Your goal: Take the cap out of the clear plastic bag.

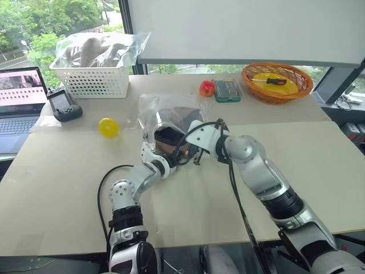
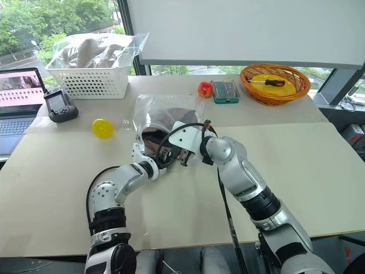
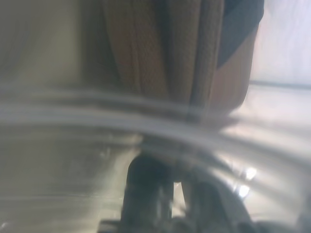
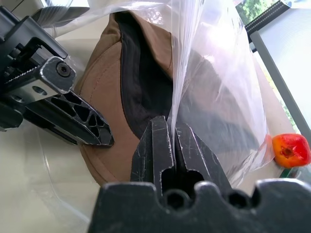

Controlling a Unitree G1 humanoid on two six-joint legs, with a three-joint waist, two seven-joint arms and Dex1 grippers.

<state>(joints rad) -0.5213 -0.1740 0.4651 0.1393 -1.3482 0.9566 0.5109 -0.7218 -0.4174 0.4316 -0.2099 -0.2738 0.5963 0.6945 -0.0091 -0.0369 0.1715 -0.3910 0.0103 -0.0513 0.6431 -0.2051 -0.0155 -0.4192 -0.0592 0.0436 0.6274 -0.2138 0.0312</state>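
The brown cap lies in the mouth of the clear plastic bag, just above the centre of the head views, on the pale table; its dark lining faces the opening and part of its brim edge sticks out of the plastic. The right gripper, reaching in from the lower right, has its two black fingers pressed together on a sheet of the bag's upper film, holding that film up off the cap. The left gripper, coming from the lower left, has its ribbed fingers drawn together at the cap's brown edge beside the bag's mouth; from its own wrist view the fingers sit behind wrinkled plastic with brown folds of the cap just beyond, and whether cloth is actually caught between them cannot be told. Left of the bag, a yellow ball sits on the table, with a black handheld device further left and an open laptop at the left edge. In the upper left stands a white basket holding pale fabric wrapped in plastic. Above the bag lie a red fruit and a green bit case, and in the upper right a woven basket holds a yellow plate and a screwdriver.
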